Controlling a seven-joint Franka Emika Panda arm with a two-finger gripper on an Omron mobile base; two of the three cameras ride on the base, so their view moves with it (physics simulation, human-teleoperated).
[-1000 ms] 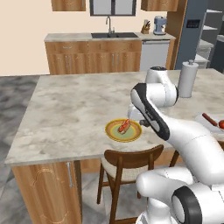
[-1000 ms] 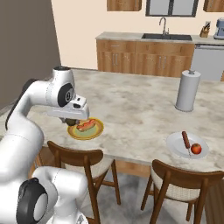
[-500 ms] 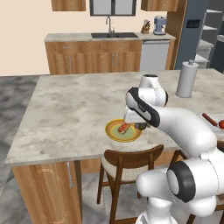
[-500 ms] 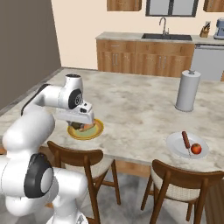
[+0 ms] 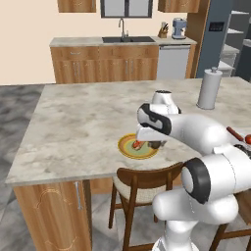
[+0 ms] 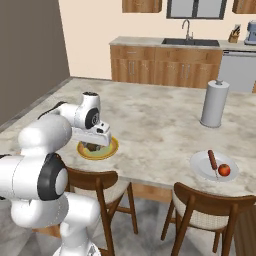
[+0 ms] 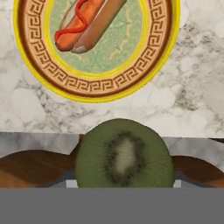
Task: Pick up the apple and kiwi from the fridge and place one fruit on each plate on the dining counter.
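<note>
A glossy white arm (image 5: 196, 132) built of thick, rounded, tube-like segments, joined by dark grey-black ring-shaped joints with circular end caps. Smooth bulbous shells swell toward the base. The wrist carries a flat white block (image 6: 92, 135) with dark underside.

Hot dog (image 7: 89, 22) on near plate (image 6: 110, 149), apple (image 6: 224, 170) on far plate (image 6: 200, 166), both on dining counter (image 5: 83, 122)

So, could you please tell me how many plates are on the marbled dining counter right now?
2. The round yellow-rimmed plate with a greenish centre sits near the counter's front edge under the robot's hand, holding a hot dog. The plain white-grey plate lies further right, carrying a small red apple.
</note>
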